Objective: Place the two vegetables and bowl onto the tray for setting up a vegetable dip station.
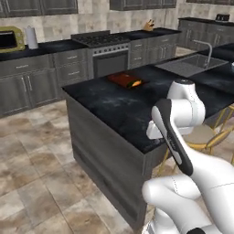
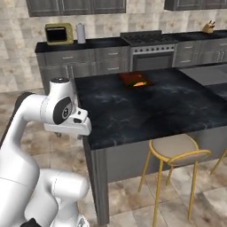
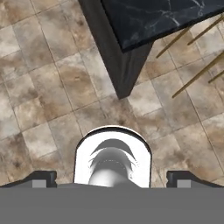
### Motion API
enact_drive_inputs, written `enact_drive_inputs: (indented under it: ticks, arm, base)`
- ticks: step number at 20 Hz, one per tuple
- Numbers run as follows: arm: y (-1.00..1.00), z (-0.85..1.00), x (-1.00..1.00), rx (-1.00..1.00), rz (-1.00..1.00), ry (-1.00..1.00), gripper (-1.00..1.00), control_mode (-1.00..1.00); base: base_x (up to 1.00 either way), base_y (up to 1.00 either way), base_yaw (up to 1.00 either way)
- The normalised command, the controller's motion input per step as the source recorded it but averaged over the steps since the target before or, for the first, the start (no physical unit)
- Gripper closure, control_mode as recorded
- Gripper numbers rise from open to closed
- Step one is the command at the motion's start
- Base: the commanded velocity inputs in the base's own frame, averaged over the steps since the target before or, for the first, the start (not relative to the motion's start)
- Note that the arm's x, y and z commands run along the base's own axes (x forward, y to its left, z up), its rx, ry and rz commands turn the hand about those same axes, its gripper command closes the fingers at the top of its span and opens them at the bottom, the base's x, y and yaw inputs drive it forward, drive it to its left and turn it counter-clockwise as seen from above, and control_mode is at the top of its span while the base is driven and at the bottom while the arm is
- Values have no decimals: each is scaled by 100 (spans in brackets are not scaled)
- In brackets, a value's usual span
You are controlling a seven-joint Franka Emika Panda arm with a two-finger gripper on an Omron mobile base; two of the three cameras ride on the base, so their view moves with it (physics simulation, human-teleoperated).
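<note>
Since the gripper hangs wide and empty over floor tiles, the base should near the island where the tray carries 1 carrot.

Bare island counter between arm and tray.

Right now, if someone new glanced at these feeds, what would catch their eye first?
Probably the long black marble island counter, with the reddish-brown tray at its far end and an orange carrot lying on it. Next, the yellow-legged stool tucked under the counter's near edge.
</note>
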Motion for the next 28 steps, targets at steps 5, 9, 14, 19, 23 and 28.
enact_drive_inputs:
  ticks: [5,9,14,19,23,28]
  arm:
    - [0,0,0,0,0,0,-100,100]
    - [0,0,0,0,0,0,-100,100]
    - [0,0,0,0,0,0,-100,100]
    - [0,0,0,0,0,0,-100,100]
    - [0,0,0,0,0,0,-100,100]
    - [0,0,0,0,0,0,-100,100]
  base:
    - [0,-99,29]
    - [2,-100,29]
    - [11,-100,30]
    - [8,-100,29]
    - [0,-100,18]
    - [0,-98,17]
